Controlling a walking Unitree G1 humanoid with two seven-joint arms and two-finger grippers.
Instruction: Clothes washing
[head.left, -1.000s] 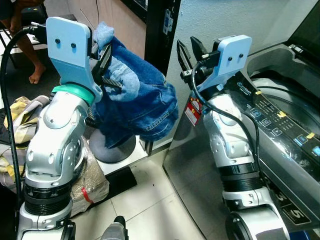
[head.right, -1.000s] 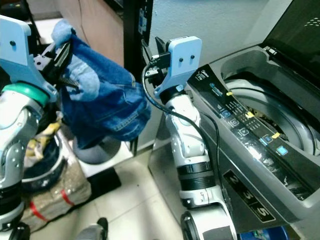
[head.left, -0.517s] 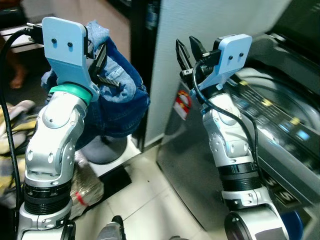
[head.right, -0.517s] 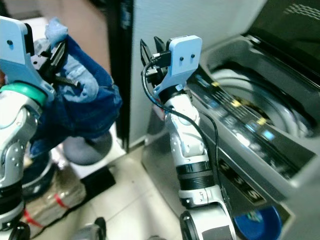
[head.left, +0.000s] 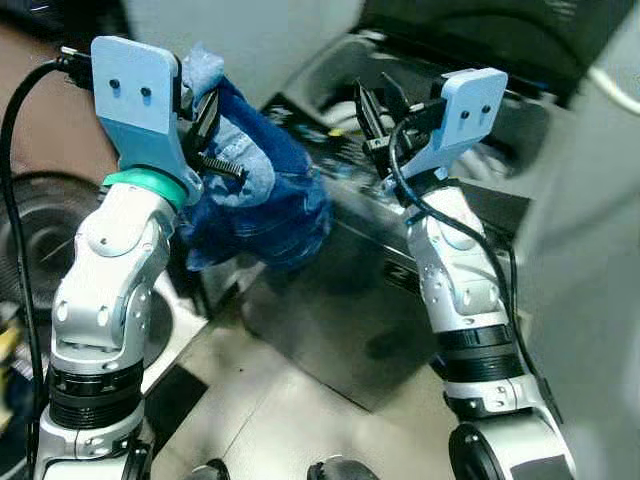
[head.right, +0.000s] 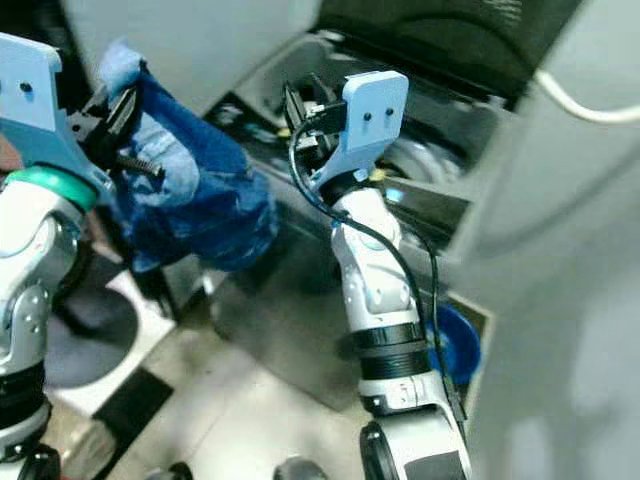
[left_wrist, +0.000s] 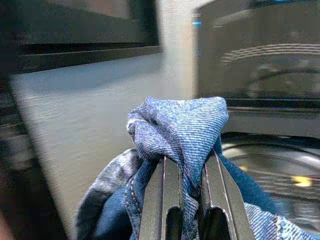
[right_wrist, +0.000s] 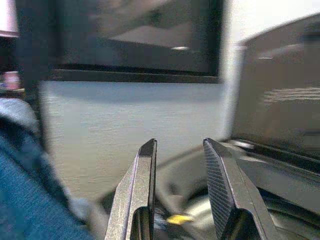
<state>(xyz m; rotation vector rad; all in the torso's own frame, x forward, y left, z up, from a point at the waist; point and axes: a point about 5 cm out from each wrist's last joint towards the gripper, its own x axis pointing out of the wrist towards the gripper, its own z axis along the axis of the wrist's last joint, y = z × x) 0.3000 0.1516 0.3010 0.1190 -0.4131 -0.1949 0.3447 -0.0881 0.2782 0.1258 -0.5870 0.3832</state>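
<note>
Landmark for all placements: the washing machine (head.left: 400, 290), a top-loader with its lid raised.

Left gripper (left_wrist: 185, 175): raised to the left of the machine, level with its front edge. Its two black fingers (left_wrist: 159, 200) are clamped on a fold of the denim garment (head.left: 265, 190), which bunches above the fingertips and hangs down in a heavy bundle, partly overlapping the machine's near-left corner in the head views. The garment is not in the drum.

Right gripper (right_wrist: 177, 190): held up over the machine's control panel (head.left: 330, 125), fingers parted with a clear gap, holding nothing. Past them the drum opening (head.right: 420, 160) can be made out, blurred.

Change noted: a second ago the machine stood off to the right and a doorway and floor items lay behind the garment; now the machine sits squarely ahead. The whole picture has shifted, so the robot has turned; the arms keep their pose and the grip is unchanged.

Judgement: the turn is nearly complete, and the garment is positioned for loading. Next, the left arm must carry it over the panel and release above the drum.
</note>
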